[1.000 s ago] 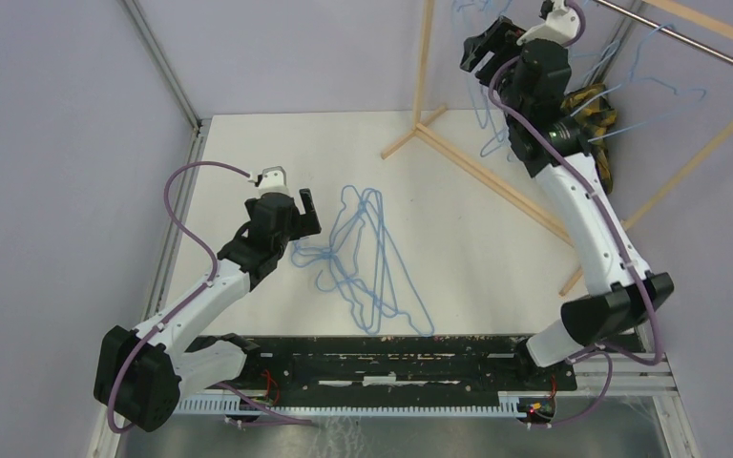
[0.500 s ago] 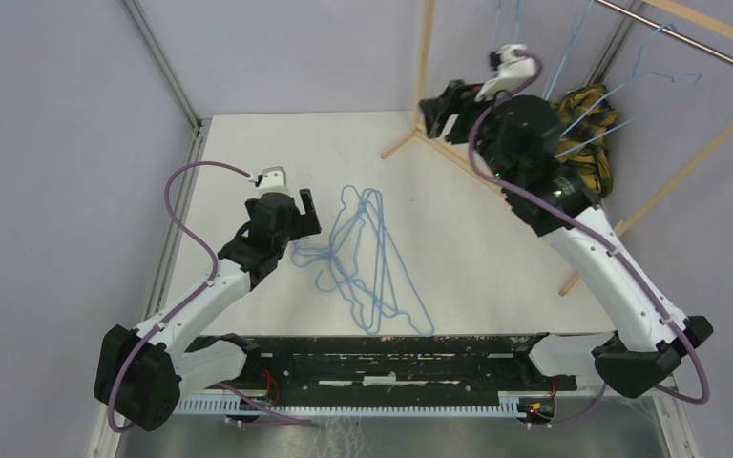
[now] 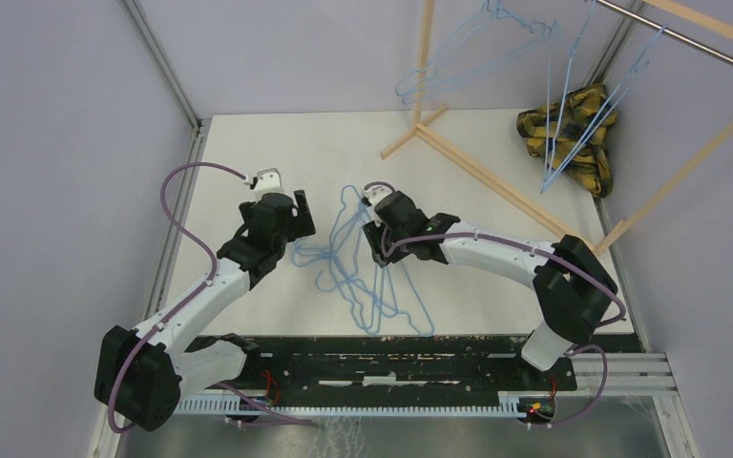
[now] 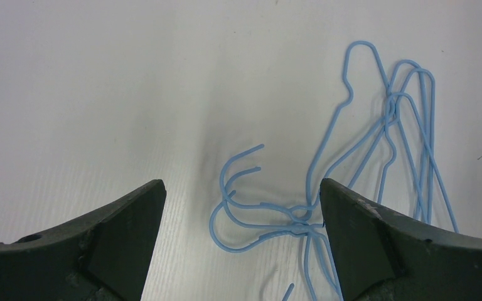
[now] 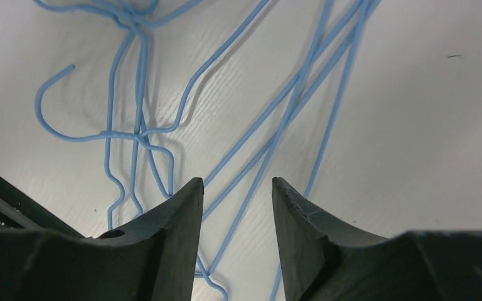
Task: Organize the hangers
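Down from the rack within the last second, the right arm now reaches over the pile on the white table; the left arm has barely shifted.

At left, the left gripper stands with its jaws wide apart and empty. A tangle of thin light-blue wire hangers lies flat on the table at its 3 o'clock in the overhead view. In its own wrist camera, the left gripper frames the tangle's hooks, which lie close to the right-hand finger without touching it.

At centre, the right gripper sits low over the tangle at about the pile's 12 o'clock. Its jaws are narrowly apart and hold nothing. Its wrist camera shows the right gripper with wires on the table beneath the gap.

At the table's 1 o'clock, hung hangers dangle from the metal rail of the wooden rack frame, above a crumpled yellow-black plaid cloth.

The job looks partly done: several hangers are up, and the tangle has yet to be separated and hung.
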### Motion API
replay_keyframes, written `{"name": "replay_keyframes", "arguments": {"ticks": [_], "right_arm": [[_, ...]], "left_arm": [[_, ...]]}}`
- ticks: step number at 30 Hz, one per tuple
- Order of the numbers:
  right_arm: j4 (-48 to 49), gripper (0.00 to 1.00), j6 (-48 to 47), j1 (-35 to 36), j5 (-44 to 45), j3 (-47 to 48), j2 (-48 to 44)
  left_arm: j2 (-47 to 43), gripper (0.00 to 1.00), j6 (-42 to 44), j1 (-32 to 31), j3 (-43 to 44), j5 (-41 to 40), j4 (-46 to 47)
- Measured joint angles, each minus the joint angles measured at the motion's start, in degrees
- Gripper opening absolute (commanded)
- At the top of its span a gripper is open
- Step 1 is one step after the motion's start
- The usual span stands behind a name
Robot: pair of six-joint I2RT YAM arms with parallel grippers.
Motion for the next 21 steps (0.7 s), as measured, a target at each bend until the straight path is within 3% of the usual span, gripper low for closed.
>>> {"name": "replay_keyframes", "arguments": {"ticks": [14, 21], "right_arm": [[2.7, 0.48, 0.9, 7.3, -7.2, -0.5, 12.2], [4.6, 0.25, 1.6, 7.2, -7.5, 1.4, 14.8]], "left_arm": [[0.1, 0.99, -1.6, 1.4, 0.2, 0.0, -0.7], [-0.5, 0.99, -1.6, 1.5, -0.1, 0.0, -0.7]]}}
